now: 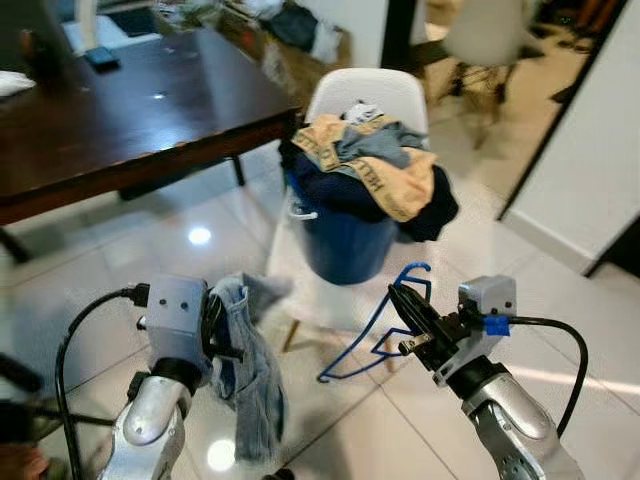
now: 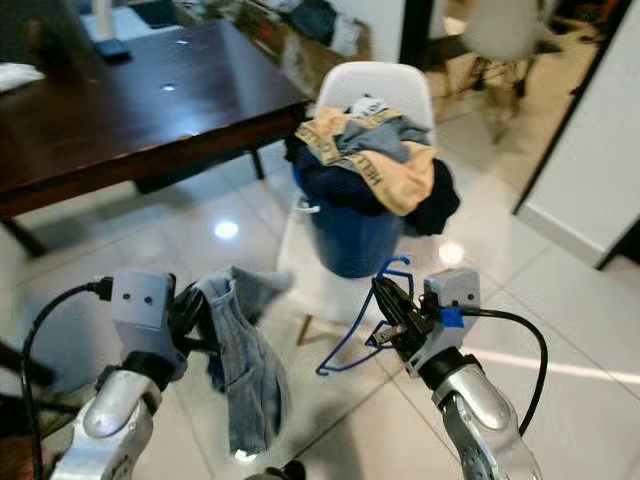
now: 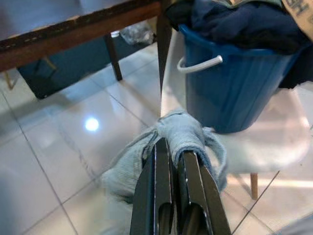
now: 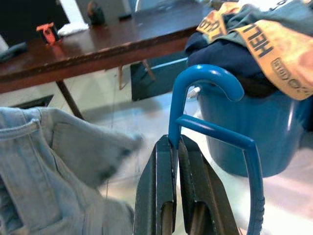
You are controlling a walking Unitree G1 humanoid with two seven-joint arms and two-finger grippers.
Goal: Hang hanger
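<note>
I am holding my right hand [image 1: 403, 302] forward at about 5 o'clock in the head view, forearm angled up and inward, its two black fingers clenched on the neck of the blue hanger [image 1: 375, 330]. The hanger is dangling off the fingertips, hook at the top, its triangle slanting down toward the floor [image 1: 80, 260] at 7 o'clock from the hand. My left hand [image 1: 213, 322] is raised at about 7 o'clock, wrist upright, fingers pinched shut on a bunched fold of light denim garment [image 1: 250, 375] that is drooping below it. Straight ahead at 12 o'clock a white chair [image 1: 365, 95] is carrying a blue bucket [image 1: 345, 245] heaped with clothes [image 1: 385, 165]; the hanger's hook is sitting just in front of the chair's seat edge. The dark wooden worktop [image 1: 120, 110] is running off toward 10 o'clock, its corner near the chair. Open tiled floor is lying between my two arms and out toward 3 o'clock.
</note>
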